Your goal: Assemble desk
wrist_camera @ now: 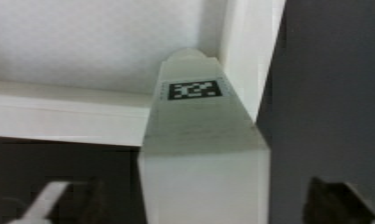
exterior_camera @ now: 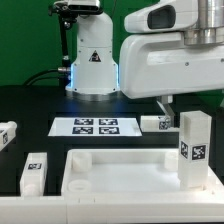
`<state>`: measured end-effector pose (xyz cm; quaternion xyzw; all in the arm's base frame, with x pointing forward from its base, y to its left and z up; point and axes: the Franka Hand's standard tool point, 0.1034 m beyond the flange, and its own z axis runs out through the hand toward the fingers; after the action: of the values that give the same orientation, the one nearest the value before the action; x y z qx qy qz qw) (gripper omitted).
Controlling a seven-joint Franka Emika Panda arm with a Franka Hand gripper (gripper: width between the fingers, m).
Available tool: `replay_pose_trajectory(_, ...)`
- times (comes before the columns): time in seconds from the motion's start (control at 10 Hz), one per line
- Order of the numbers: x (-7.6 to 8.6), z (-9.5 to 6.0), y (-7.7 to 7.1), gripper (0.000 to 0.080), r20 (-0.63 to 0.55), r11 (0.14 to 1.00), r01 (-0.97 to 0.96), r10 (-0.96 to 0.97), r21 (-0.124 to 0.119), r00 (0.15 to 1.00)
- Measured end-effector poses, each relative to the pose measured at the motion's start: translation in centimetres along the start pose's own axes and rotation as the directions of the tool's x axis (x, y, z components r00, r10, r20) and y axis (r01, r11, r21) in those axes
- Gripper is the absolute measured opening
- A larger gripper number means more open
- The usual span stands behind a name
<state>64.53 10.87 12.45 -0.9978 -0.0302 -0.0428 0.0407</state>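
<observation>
The white rimmed tabletop point(exterior_camera: 120, 172) lies at the front of the black table. One blocky leg point(exterior_camera: 192, 148) stands upright at its corner on the exterior view's right, tag facing front. My gripper point(exterior_camera: 188, 105) is over that leg's top, and one dark finger point(exterior_camera: 165, 104) shows beside it. In the wrist view the leg point(wrist_camera: 198, 130) runs between my fingers point(wrist_camera: 38, 205), with a gap on each side, so the gripper point(wrist_camera: 198, 208) is open around it. The tabletop's rim point(wrist_camera: 59, 112) lies behind the leg. Three other legs lie loose: one point(exterior_camera: 34, 172), one point(exterior_camera: 6, 135), one point(exterior_camera: 155, 124).
The marker board point(exterior_camera: 95, 127) lies flat behind the tabletop. The white robot base point(exterior_camera: 92, 60) with a triangle mark stands at the back. The arm's big white wrist housing point(exterior_camera: 170, 55) hangs over the exterior view's right side.
</observation>
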Motion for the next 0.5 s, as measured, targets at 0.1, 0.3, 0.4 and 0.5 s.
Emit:
replay_pose_trajectory(0.1, -0.01, 0.02, -0.03, 0.0358, 0.000, 0.997, -0.081, 0.081, 0.000, 0.997)
replay_pose_trajectory(0.3, 0.03, 0.06, 0.05, 0.0282, -0.006, 0.963, -0.269, 0.269, -0.004, 0.963)
replay_pose_trajectory(0.4, 0.02, 0.09, 0.18, 0.0282, -0.015, 0.915, -0.403, 0.402, -0.005, 0.915)
replay_pose_trajectory(0.5, -0.15, 0.10, 0.35, 0.0282, -0.027, 0.826, -0.564, 0.564, 0.006, 0.825)
